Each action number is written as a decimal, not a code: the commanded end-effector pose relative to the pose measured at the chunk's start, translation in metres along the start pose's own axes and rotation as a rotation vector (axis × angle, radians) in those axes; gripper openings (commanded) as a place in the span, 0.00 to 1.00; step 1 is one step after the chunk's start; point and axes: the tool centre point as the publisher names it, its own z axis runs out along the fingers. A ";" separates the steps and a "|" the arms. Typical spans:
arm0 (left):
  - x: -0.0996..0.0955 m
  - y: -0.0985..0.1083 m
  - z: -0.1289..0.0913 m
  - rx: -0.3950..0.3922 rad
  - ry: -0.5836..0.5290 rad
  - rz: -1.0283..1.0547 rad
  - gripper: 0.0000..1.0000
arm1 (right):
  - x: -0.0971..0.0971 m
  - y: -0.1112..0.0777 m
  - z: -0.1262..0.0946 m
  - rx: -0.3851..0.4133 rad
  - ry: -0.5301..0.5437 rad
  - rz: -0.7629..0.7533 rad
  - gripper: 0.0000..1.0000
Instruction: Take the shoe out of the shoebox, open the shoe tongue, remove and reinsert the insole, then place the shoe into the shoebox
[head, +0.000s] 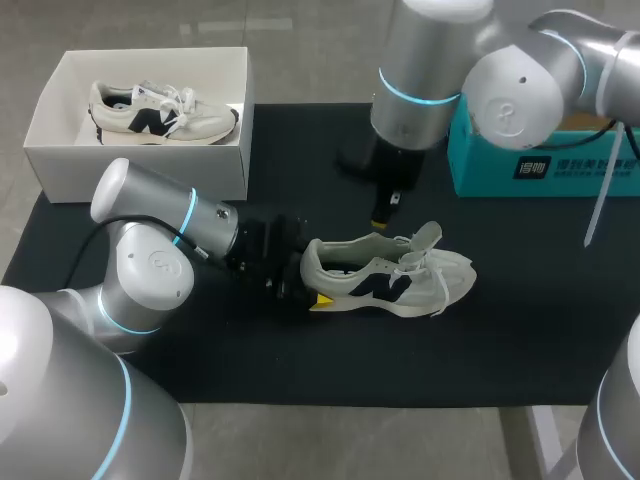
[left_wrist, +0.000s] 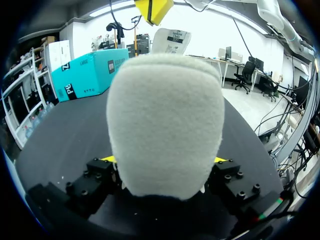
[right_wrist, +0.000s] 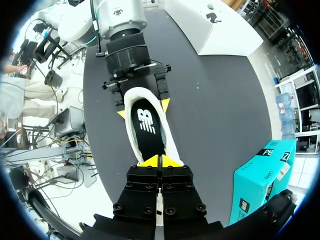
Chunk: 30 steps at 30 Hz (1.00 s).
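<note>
The left pincer (left_wrist: 164, 160) is clenched on the heel of the sneaker (head: 390, 272), one yellow tip on each side of the padded collar. This looks like a bracing hold, pinning the shoe flat on its sole so that it cannot slide or tip while the other arm works at its mouth.

The right pincer (right_wrist: 160, 161) hangs over the sneaker's middle, just on its far side, with its yellow tips pressed together. I cannot tell whether a bit of tongue or lace is pinched between them. From above it looks straight down into the opening, where the black insole (right_wrist: 148, 127) lies seated in the shoe. I judge this to be the tongue-and-insole stage, with the return to the box not yet done.

The sneaker lies near the middle of the table (head: 500, 340), heel to the left and toe to the right, with its laces loose over the toe end. The table's top is a black mat, which should give the sole some grip.

The white shoebox (head: 140, 165) sits open at the far left corner, well apart from the sneaker, with a matching second sneaker (head: 160, 112) inside. A teal carton (head: 540, 165) stands at the far right.
</note>
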 end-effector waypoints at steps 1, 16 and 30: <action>0.000 0.002 0.000 0.000 -0.001 0.001 0.00 | 0.008 0.007 0.018 -0.013 -0.006 -0.005 0.00; 0.000 0.002 0.000 0.000 -0.001 0.001 0.00 | 0.009 0.003 0.047 0.011 -0.007 -0.029 0.00; 0.000 0.002 0.000 0.000 -0.001 0.001 0.00 | 0.022 0.004 0.073 0.017 0.069 -0.049 0.00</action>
